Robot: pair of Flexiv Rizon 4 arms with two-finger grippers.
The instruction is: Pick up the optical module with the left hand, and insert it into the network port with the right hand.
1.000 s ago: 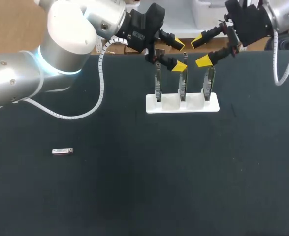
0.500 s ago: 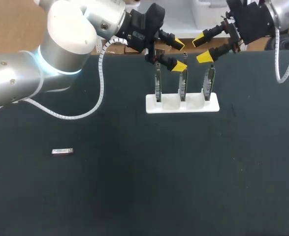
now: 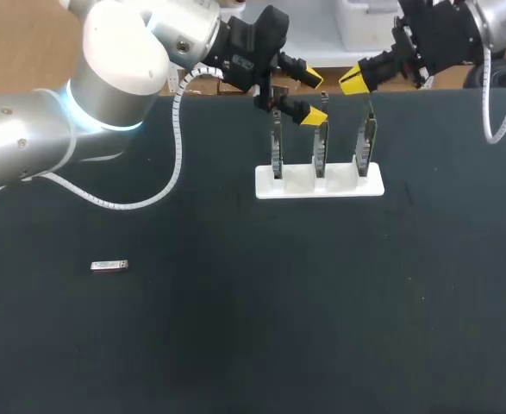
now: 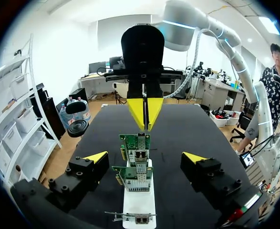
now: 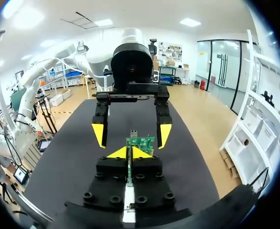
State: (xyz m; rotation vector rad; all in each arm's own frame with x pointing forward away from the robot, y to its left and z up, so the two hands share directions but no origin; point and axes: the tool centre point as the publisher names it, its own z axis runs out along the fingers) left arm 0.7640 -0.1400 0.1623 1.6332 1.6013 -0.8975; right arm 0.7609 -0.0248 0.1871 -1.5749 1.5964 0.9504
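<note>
The right gripper [image 3: 353, 82] has just closed its yellow tips on nothing, above the network port boards [image 3: 321, 151]. The left gripper [image 3: 313, 97] stays wide open beside it. The optical module [image 3: 109, 265] lies well apart from both, so pickup remains undone.

Bright, even overhead light; soft, faint shadows.

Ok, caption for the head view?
Left hand and right hand hover by the board stand; the optical module lies apart, untouched.
</note>
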